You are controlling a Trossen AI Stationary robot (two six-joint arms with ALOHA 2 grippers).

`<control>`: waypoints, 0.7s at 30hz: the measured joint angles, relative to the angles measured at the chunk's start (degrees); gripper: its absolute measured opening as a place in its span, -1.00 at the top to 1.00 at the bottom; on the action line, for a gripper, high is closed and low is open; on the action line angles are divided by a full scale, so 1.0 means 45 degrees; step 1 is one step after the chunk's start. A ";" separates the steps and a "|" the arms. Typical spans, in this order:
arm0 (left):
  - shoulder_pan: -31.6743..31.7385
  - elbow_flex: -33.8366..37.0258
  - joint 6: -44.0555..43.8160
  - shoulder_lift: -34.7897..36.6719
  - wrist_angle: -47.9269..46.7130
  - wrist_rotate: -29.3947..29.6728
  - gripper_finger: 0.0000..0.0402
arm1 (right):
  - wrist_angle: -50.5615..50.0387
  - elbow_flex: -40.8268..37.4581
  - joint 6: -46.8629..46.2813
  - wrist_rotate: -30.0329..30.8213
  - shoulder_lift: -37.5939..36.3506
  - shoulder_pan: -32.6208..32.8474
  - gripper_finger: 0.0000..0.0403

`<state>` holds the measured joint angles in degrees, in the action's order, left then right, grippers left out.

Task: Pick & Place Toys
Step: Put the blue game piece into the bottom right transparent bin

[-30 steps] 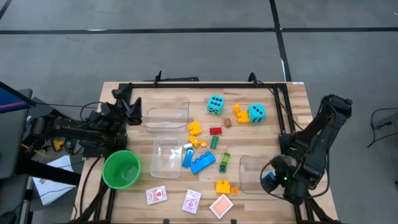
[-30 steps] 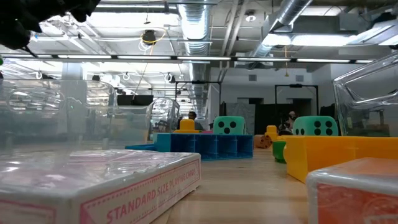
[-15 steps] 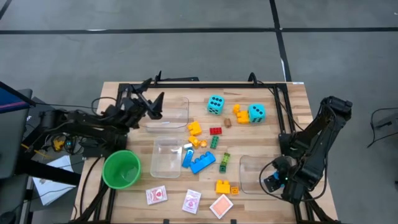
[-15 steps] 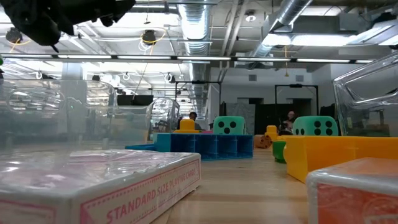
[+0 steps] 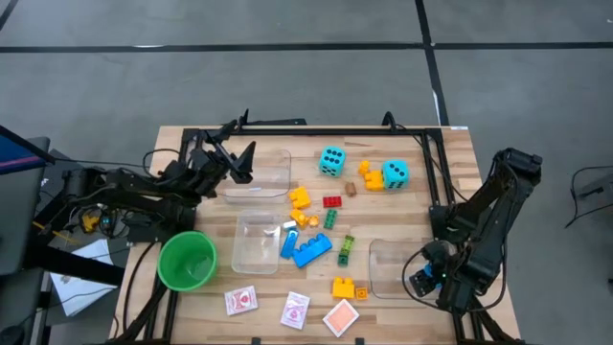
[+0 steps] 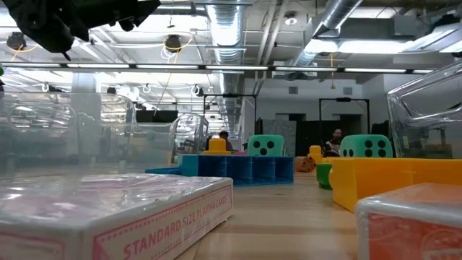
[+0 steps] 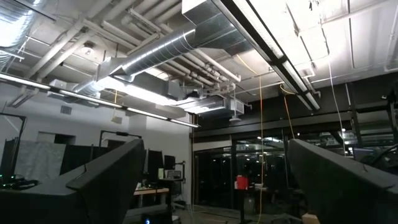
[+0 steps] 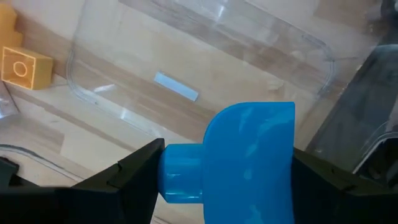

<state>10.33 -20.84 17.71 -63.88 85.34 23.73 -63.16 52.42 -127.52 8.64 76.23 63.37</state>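
At the table's 10 o'clock corner, the left gripper (image 5: 235,156) is now hanging over the near rim of the back bin (image 5: 257,173); a second ago it was sitting at about the same height, over the table's left edge beside the back bin. It swung in, then settled, barely drifting over the last half second. Fingers (image 7: 102,180) are spread wide with nothing between them, and its wrist camera is tilted up toward the ceiling and far wall. My read: it's staging for a pick, not committed to any toy yet.

Mid-table, nothing is shifting: both dice (image 5: 332,160) are sitting at 12 to 1 o'clock, the loose bricks (image 5: 311,251) are scattered around centre, and the three card packs (image 5: 294,310) are lying along the 6 o'clock edge.

At 4 o'clock, the right gripper (image 5: 423,281) is hovering just off the right bin (image 5: 390,270), arm folded back over the table edge, hardly moving. It's pinching a blue piece (image 8: 249,152) directly above that clear bin, jaws easing slightly apart. Looks like a drop is starting; the piece is not yet released.
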 joint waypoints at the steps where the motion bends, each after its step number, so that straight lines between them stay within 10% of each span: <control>1: 0.0000 0.0000 0.0001 0.0000 0.0000 0.0000 -0.95 | 0.0003 0.0000 0.0000 -0.0008 0.0000 0.0052 -0.34; 21: 0.0000 0.0000 -0.0002 0.0005 -0.0005 0.0000 -0.95 | 0.0428 0.0000 0.0549 -0.0015 0.0000 0.0363 -0.53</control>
<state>10.33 -20.84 17.70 -63.86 85.32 23.73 -61.23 52.42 -125.06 8.58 76.23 65.00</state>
